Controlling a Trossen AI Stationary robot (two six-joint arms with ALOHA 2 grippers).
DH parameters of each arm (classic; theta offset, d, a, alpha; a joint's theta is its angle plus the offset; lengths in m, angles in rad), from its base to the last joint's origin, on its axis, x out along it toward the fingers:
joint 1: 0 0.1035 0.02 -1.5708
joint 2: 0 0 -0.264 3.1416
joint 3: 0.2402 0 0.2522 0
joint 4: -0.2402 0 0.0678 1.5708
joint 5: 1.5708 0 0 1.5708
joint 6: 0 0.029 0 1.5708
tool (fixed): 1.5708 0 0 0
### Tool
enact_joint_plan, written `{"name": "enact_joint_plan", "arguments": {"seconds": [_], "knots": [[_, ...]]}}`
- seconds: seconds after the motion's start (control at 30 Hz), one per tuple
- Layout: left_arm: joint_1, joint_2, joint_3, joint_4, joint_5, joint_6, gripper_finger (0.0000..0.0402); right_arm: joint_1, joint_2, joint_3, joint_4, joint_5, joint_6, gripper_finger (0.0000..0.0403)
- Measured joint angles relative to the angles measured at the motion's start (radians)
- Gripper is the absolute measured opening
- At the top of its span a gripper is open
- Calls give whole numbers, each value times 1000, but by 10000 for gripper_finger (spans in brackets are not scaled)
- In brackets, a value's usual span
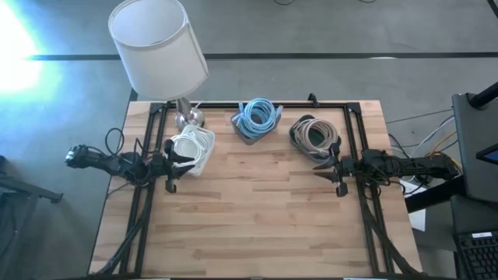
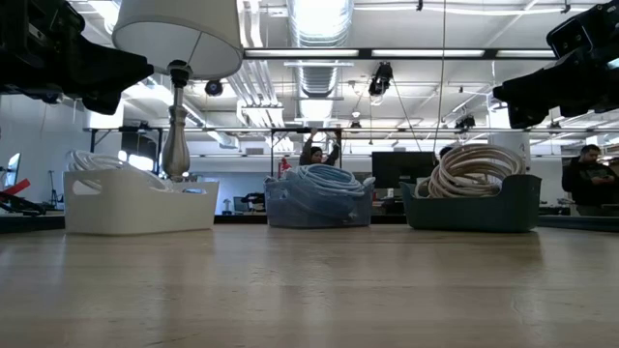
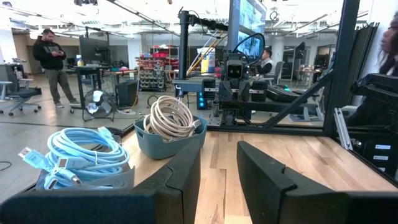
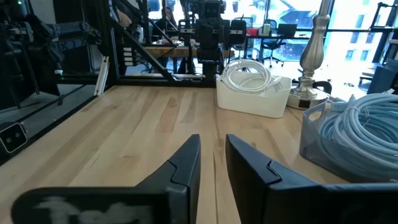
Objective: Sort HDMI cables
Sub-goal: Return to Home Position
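The HDMI cables lie coiled in three bins along the table's far side. White coils fill a white bin, light blue coils a bluish bin, and beige coils a dark teal bin. My left gripper hangs level at the left, just near of the white bin. Its fingers stand open with nothing between them. My right gripper hangs level at the right, near the teal bin, open by a narrow gap and holding nothing.
A table lamp with a white shade stands on its metal base behind the white bin. Black frame rails run along the table's left, right and far sides. Bare wooden tabletop spreads across the middle and near side.
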Motion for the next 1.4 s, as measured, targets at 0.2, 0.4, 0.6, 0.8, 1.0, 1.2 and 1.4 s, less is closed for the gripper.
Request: {"name": "enact_joint_plan", "arguments": {"seconds": [0.2,0.4,0.6,0.8,1.0,1.2,1.4], "knots": [[0,0,0,0,0,0,110,0,0,0,0,0,0,84],[0,0,0,0,0,0,110,0,0,0,0,0,0,91],[0,0,0,0,0,0,110,0,0,0,0,0,0,85],[0,0,0,0,0,0,110,0,0,0,0,0,0,73],[0,0,0,0,0,0,110,0,0,0,0,0,0,69],[0,0,0,0,0,0,110,0,0,0,0,0,0,79],[0,0,0,0,0,0,110,0,0,0,0,0,0,88]]}}
